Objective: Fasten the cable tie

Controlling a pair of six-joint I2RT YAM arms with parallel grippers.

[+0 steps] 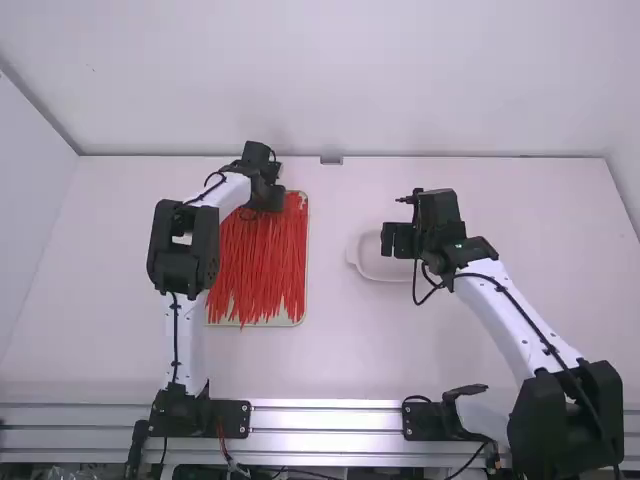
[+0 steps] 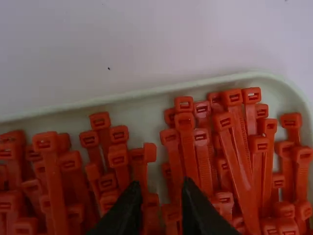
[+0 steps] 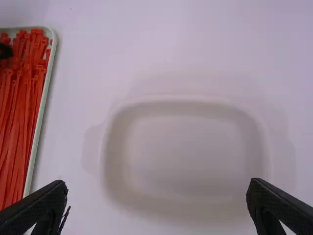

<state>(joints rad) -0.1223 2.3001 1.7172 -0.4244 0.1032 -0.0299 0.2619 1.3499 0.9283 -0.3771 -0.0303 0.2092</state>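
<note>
Claw left (image 2: pixel 160 183): narrowly parted among cable ties (image 2: pixel 230 137) | claw right (image 3: pixel 156 183): wide apart, empty, above dish (image 3: pixel 181 102)

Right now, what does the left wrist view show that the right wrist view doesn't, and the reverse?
Left wrist view: the square locking heads of the red cable ties close up, and the left gripper low over them with its fingers a little apart.
Right wrist view: an empty white dish with a side handle, and the right gripper above it, fingers wide apart.
Both: the red cable ties lying in the pale tray, on the white table.
</note>
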